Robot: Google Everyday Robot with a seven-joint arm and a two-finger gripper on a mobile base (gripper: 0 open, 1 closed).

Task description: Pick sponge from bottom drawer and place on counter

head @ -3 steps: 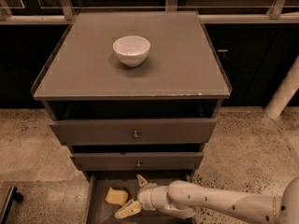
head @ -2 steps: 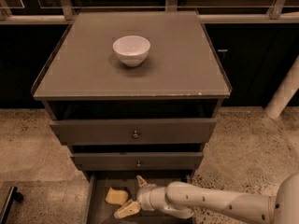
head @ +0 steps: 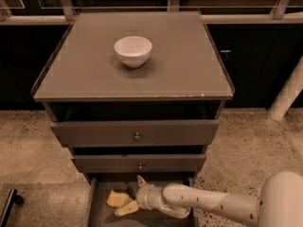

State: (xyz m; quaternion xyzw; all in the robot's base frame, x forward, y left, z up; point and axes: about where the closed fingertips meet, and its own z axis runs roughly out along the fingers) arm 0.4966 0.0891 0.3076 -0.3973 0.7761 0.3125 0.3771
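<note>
The bottom drawer is pulled open at the foot of the grey cabinet. The pale-yellow sponge lies on its floor, left of centre. My gripper reaches in from the right, low inside the drawer. It is open, with one cream finger pointing to the back and the other lying in front of the sponge. The sponge's right end sits between the two fingers, and I cannot tell if they touch it. The counter is the flat grey top of the cabinet.
A white bowl stands on the counter, near the middle. Two upper drawers with small knobs are slightly pulled out above the bottom one. My white arm enters from the lower right. Speckled floor surrounds the cabinet.
</note>
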